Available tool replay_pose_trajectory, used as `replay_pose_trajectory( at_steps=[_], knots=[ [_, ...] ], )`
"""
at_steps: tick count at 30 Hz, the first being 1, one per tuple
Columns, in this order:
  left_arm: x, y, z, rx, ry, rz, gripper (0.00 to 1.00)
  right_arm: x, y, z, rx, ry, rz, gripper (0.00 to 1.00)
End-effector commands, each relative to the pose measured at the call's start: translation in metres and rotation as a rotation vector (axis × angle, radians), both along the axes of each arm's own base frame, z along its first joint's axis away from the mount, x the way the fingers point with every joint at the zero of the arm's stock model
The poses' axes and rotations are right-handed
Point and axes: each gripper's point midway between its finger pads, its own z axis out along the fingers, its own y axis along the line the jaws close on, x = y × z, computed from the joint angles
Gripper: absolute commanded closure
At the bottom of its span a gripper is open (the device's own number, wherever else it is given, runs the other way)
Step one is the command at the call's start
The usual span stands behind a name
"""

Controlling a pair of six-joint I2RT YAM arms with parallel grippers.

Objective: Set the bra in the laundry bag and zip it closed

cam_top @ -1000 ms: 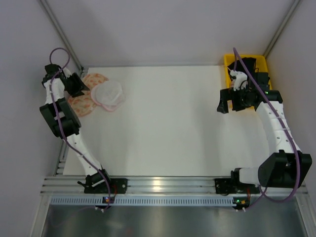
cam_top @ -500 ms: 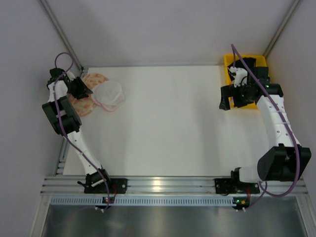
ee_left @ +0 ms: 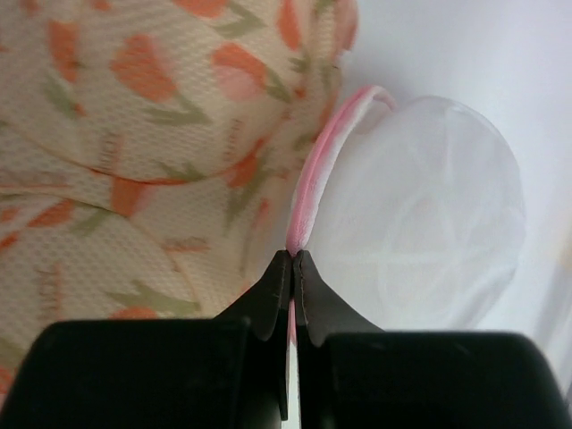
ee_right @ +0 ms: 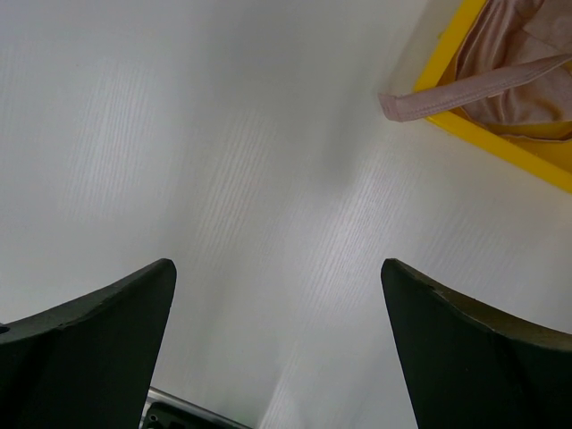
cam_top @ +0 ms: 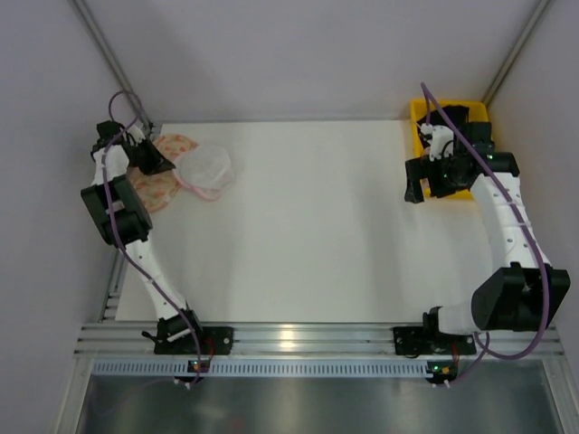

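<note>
Left wrist view: left tool (ee_left: pixel 292 259) clamped on the pink rim of the laundry bag (ee_left: pixel 420 214).
It lies against patterned fabric (ee_left: pixel 134 134); right tool (ee_right: pixel 277 295) gapes wide beside the yellow bin (ee_right: pixel 500 147) holding the bra (ee_right: pixel 518 45).

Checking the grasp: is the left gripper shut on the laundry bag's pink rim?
Yes, the left gripper is pinched shut on the pink rim of the laundry bag.

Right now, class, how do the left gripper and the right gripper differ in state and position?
The left gripper is shut on the pink rim of the laundry bag; the right gripper is open and empty. The left gripper is at the far left, by the patterned fabric; the right gripper hovers beside the yellow bin. Both have black fingers.
</note>
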Motion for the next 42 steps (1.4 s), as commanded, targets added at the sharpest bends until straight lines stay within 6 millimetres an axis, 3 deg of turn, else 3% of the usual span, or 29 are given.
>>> replay_pose_trajectory(
  at_steps=[1, 3, 4, 6, 7, 8, 9, 10, 15, 17, 18, 21, 27, 32, 35, 36, 39, 41, 42],
  knots=[
    [0.0, -0.048, 0.098, 0.067, -0.22, -0.14, 1.0, 0.002, -0.003, 0.026, -0.006, -0.089, -0.001, 0.01],
    [-0.007, -0.079, 0.11, 0.083, -0.241, -0.207, 1.0, 0.001, 0.0, 0.027, 0.01, -0.095, 0.007, 0.01],
    [-0.014, -0.091, 0.128, 0.117, -0.281, -0.238, 1.0, 0.0, 0.002, 0.026, 0.016, -0.092, 0.009, 0.0],
    [-0.029, -0.112, 0.123, 0.151, -0.263, -0.277, 1.0, -0.002, 0.004, 0.026, 0.03, -0.096, 0.011, 0.01],
    [-0.036, -0.138, 0.138, 0.193, -0.299, -0.33, 1.0, -0.002, 0.005, 0.026, 0.034, -0.098, 0.015, 0.01],
    [-0.044, -0.148, 0.128, 0.221, -0.27, -0.34, 1.0, -0.004, 0.006, 0.025, 0.041, -0.094, 0.016, 0.0],
    [-0.05, -0.173, 0.13, 0.237, -0.274, -0.384, 1.0, -0.005, 0.008, 0.025, 0.048, -0.095, 0.022, 0.01],
    [-0.058, -0.186, 0.138, 0.255, -0.292, -0.401, 1.0, -0.005, 0.009, 0.024, 0.054, -0.093, 0.024, 0.01],
    [-0.091, -0.255, 0.135, 0.333, -0.327, -0.539, 1.0, -0.007, 0.015, 0.023, 0.087, -0.083, 0.034, 0.01],
    [-0.101, -0.272, 0.132, 0.322, -0.326, -0.58, 1.0, -0.008, 0.018, 0.023, 0.103, -0.079, 0.036, 0.01],
    [-0.112, -0.291, 0.134, 0.273, -0.334, -0.631, 1.0, -0.009, 0.018, 0.023, 0.108, -0.075, 0.037, 0.01],
    [-0.125, -0.316, 0.15, 0.233, -0.39, -0.699, 1.0, -0.009, 0.021, 0.022, 0.125, -0.071, 0.037, 0.0],
    [-0.134, -0.347, 0.206, 0.296, -0.561, -0.711, 1.0, -0.008, 0.025, 0.024, 0.15, -0.068, 0.04, 0.01],
    [-0.12, -0.342, 0.253, 0.432, -0.655, -0.556, 1.0, -0.002, 0.027, 0.026, 0.163, -0.062, 0.038, 0.01],
    [-0.121, -0.339, 0.271, 0.502, -0.717, -0.523, 1.0, 0.001, 0.028, 0.029, 0.17, -0.069, 0.04, 0.01],
    [-0.129, -0.348, 0.277, 0.512, -0.749, -0.555, 1.0, 0.001, 0.028, 0.03, 0.17, -0.069, 0.041, 0.01],
    [-0.146, -0.366, 0.284, 0.511, -0.8, -0.611, 1.0, 0.002, 0.029, 0.033, 0.175, -0.076, 0.044, 0.0],
    [-0.155, -0.377, 0.275, 0.507, -0.797, -0.652, 1.0, 0.002, 0.029, 0.032, 0.179, -0.073, 0.046, 0.01],
    [-0.155, -0.379, 0.262, 0.499, -0.761, -0.655, 1.0, 0.001, 0.03, 0.03, 0.183, -0.068, 0.046, 0.01]
  ],
)
